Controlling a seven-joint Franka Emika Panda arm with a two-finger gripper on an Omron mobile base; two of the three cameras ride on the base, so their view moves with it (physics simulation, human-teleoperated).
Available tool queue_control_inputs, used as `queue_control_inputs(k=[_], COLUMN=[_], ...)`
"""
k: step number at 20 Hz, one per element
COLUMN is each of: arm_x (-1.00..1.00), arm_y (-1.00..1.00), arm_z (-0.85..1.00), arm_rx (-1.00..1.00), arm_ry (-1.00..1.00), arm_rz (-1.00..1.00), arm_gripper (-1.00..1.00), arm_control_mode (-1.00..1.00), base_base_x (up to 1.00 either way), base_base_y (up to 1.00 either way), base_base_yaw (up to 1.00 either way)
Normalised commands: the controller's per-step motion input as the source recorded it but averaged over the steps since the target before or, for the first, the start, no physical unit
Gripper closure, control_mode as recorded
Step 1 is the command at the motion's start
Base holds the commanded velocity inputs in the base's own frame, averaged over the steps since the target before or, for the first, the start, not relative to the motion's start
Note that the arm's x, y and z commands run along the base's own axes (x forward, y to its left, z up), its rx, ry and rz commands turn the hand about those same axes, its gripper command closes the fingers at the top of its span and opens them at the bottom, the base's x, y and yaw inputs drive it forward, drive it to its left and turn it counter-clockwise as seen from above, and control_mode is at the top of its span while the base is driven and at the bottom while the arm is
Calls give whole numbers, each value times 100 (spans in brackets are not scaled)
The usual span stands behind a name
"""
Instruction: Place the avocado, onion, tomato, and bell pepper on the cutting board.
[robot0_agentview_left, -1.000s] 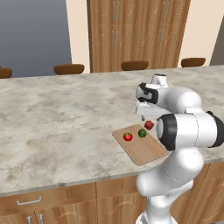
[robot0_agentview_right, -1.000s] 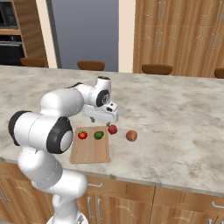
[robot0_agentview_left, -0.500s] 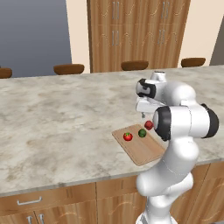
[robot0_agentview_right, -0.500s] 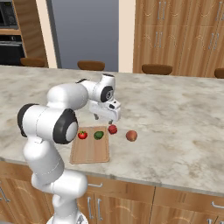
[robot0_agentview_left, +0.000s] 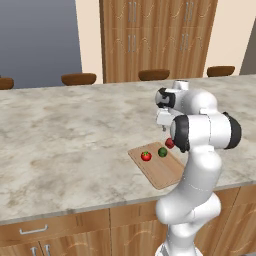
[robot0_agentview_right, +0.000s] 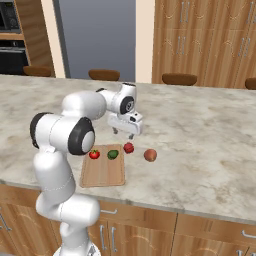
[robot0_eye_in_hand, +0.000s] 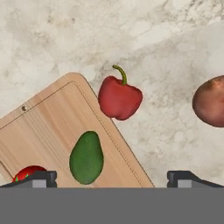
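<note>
In the hand view, the onion (robot0_eye_in_hand: 211, 101) is being cut off by the right edge, and the tomato (robot0_eye_in_hand: 27, 173) is being partly hidden at the bottom. In the left base view, the cutting board (robot0_agentview_left: 159, 169) is being partly covered by the arm.

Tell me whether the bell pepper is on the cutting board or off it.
Off it. The bell pepper lies on the counter just beside the cutting board edge; the avocado is on the wood.

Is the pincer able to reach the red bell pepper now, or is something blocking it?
Probably yes. The pincer hangs open above the bell pepper, which lies on the counter beside the cutting board, nothing covering it.
</note>
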Motion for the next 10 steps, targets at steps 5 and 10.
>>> queue_control_inputs(k=[5, 10], arm_x=[32, 32], arm_y=[-8, -15], arm_z=[-30, -36], arm_rx=[0, 0], arm_ry=[5, 5], arm_rz=[0, 0], arm_gripper=[-100, -100], arm_control_mode=[-100, -100], base_base_x=[0, 0], base_base_y=[0, 0], base_base_yaw=[0, 0])
